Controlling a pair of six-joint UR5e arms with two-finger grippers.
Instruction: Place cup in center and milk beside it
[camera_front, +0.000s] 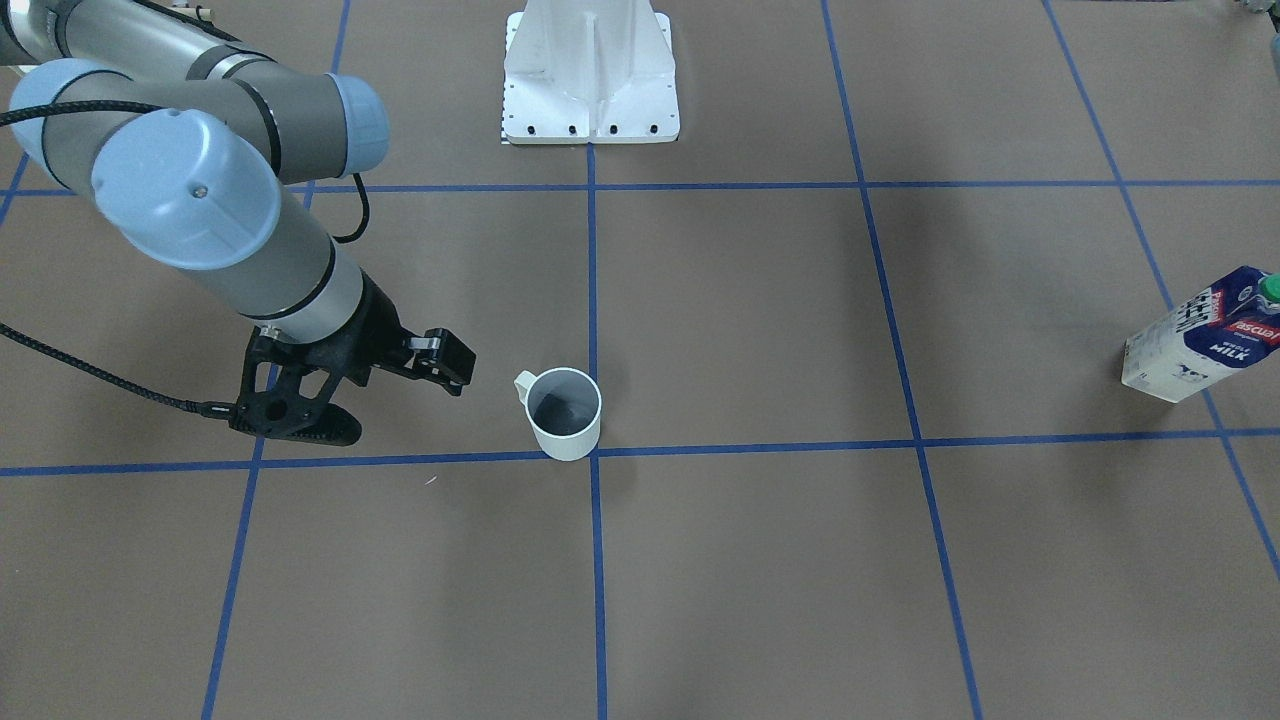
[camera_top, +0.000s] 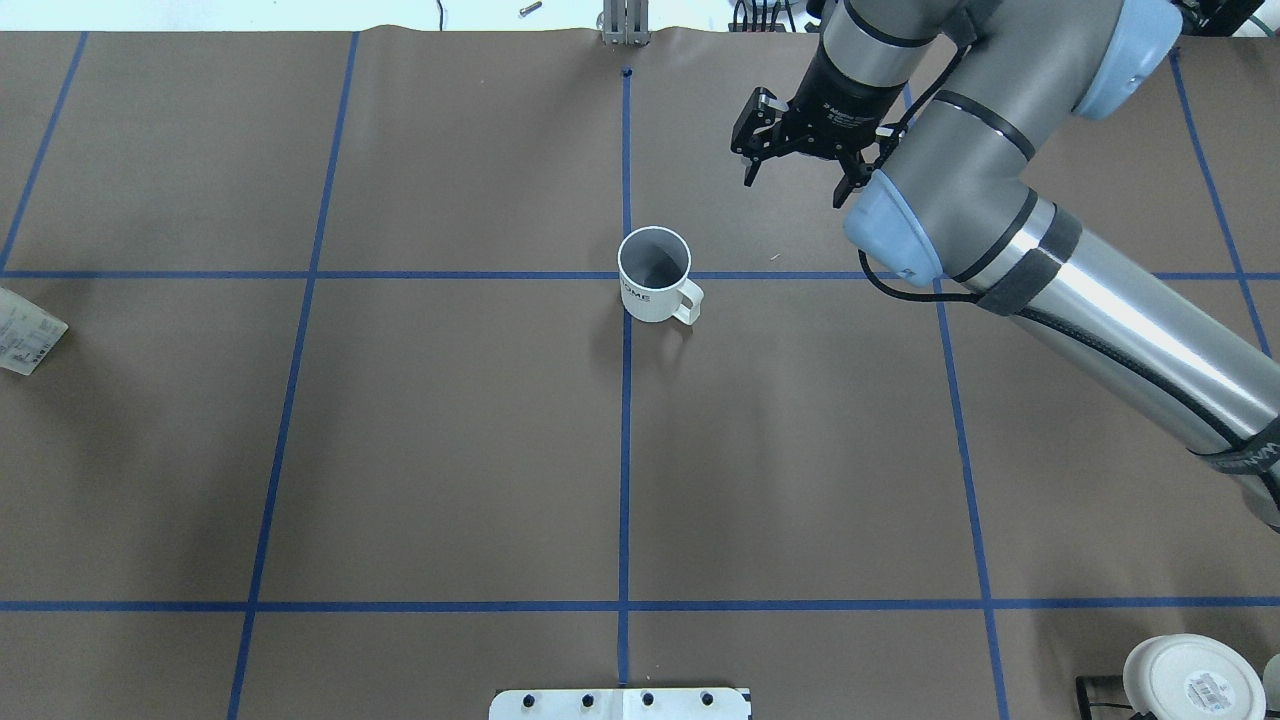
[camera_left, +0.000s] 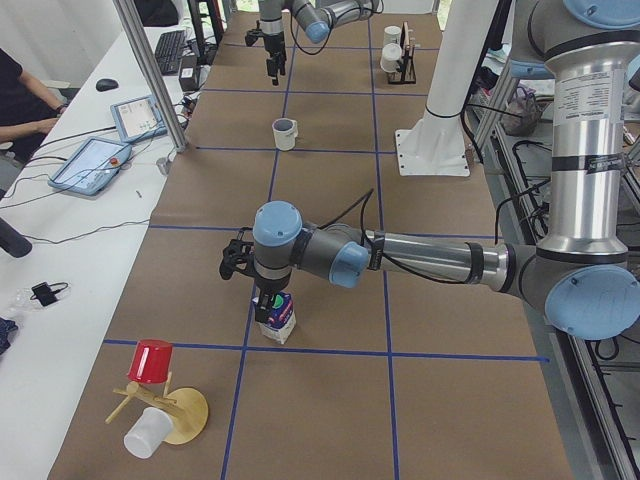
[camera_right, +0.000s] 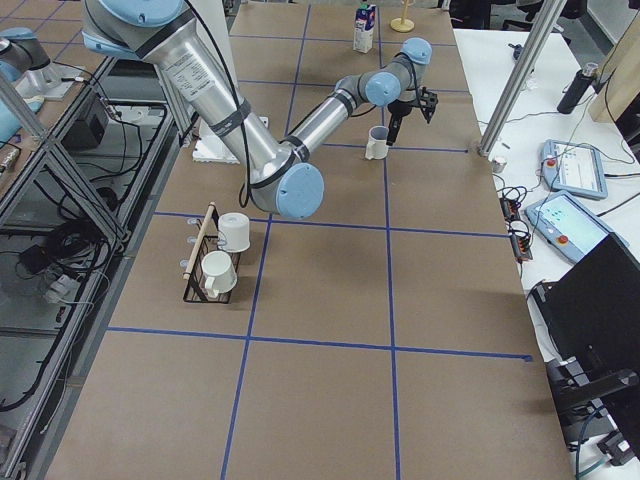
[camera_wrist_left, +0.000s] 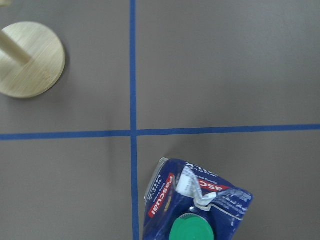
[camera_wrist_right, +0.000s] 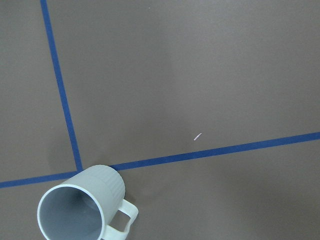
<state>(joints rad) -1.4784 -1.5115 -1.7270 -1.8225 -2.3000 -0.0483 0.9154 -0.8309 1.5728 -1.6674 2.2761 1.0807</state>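
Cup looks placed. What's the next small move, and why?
Likely lower the left gripper onto the milk and grasp it. The cup already stands at the centre of the table, the open right gripper clear of it, while the milk sits far out at the left end, just below the left gripper.

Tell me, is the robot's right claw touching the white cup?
Apart. In the overhead view the right gripper sits well off to one side of the cup, with a stretch of bare table between them.
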